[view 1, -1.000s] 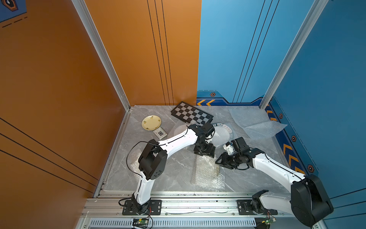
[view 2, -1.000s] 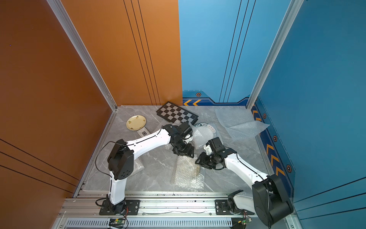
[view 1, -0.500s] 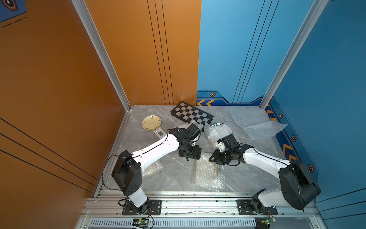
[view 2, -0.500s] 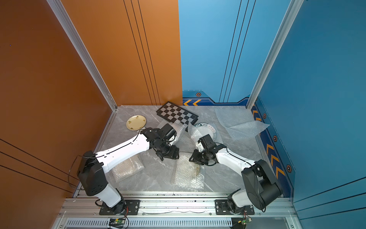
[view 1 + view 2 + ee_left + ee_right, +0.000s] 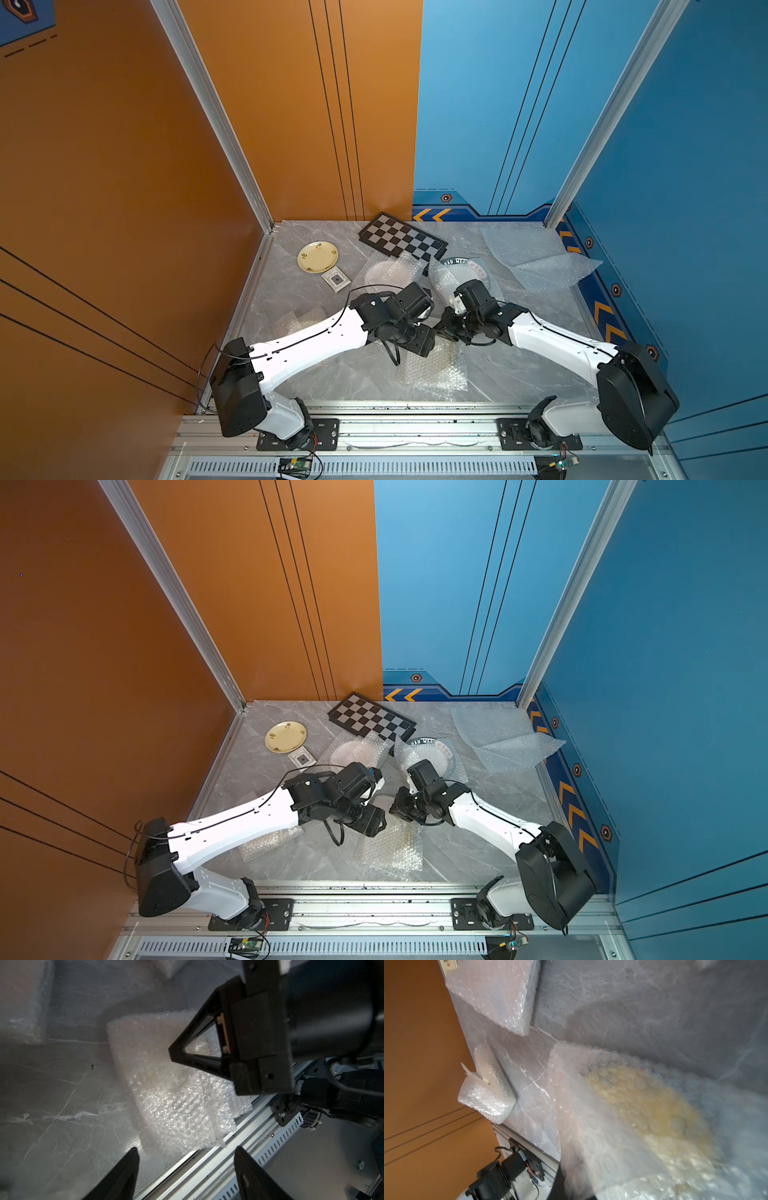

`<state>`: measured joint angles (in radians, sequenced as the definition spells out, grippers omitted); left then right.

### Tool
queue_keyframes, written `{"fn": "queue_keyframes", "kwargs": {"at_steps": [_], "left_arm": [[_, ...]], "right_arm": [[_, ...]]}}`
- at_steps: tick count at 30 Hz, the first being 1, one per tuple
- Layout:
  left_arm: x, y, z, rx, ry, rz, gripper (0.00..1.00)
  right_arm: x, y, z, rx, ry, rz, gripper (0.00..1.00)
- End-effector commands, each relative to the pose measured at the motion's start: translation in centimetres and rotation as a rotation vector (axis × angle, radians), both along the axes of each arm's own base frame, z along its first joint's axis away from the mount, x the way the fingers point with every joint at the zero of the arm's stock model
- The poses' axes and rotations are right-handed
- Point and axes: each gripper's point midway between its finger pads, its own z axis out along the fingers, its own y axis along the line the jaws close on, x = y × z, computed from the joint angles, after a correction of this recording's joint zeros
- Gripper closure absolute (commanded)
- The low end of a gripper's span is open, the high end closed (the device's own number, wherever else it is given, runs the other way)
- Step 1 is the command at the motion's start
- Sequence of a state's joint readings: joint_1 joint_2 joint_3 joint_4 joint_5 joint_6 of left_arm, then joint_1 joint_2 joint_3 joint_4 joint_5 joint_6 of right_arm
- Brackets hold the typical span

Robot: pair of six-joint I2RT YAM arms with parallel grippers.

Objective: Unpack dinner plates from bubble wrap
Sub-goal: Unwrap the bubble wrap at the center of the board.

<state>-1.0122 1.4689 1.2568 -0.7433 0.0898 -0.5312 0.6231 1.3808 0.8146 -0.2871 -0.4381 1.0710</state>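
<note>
While the right gripper (image 5: pixel 173 1052) holds up a flap of a bubble wrap parcel (image 5: pixel 176 1105) with its jaws pressed together on the film, the left gripper (image 5: pixel 187 1169) hangs above the parcel's near edge, its fingers (image 5: pixel 124 1174) spread wide and holding nothing. In both top views the parcel (image 5: pixel 436 370) lies low in the middle of the grey marble table (image 5: pixel 291 299), just under the two wrists. The right wrist view shows a yellowish plate (image 5: pixel 654 1109) through the bubbles. An unwrapped pale yellow plate (image 5: pixel 318 257) sits toward the left of the table beside a small card (image 5: pixel 336 279). To its right come a wrapped plate (image 5: pixel 386 272) and a plate with a lettered rim (image 5: pixel 461 272), half out of its wrap, both below a checkerboard (image 5: pixel 403 241). Loose sheets (image 5: pixel 536 259) lie at the right.
</note>
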Motion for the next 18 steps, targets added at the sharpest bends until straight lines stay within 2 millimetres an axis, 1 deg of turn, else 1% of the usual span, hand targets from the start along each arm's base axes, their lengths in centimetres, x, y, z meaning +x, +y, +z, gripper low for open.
{"fn": "queue_keyframes", "kwargs": {"at_steps": [1, 5, 8, 10, 15, 18], "left_arm": [[-0.3, -1.1, -0.7, -0.004, -0.042, -0.029, 0.24], [-1.4, -1.8, -1.8, 0.021, -0.042, -0.063, 0.19], [-1.9, -1.8, -2.5, 0.044, -0.045, -0.081, 0.19], [-2.3, -1.3, -3.0, 0.069, -0.054, -0.095, 0.19], [-3.3, 1.2, -3.9, 0.174, -0.118, -0.131, 0.20], [-3.3, 1.5, -4.3, 0.200, -0.143, -0.142, 0.20]], "right_arm": [[0.7, -0.1, 1.2, 0.010, 0.047, -0.154, 1.00], [1.0, 0.2, 2.2, 0.009, 0.045, -0.193, 1.00], [1.2, 0.5, 2.4, 0.014, 0.055, -0.202, 1.00], [1.2, 0.6, 2.5, 0.013, 0.058, -0.201, 1.00], [1.2, 0.8, 2.5, 0.018, 0.068, -0.196, 1.00], [1.2, 1.0, 2.4, 0.019, 0.074, -0.190, 1.00]]}}
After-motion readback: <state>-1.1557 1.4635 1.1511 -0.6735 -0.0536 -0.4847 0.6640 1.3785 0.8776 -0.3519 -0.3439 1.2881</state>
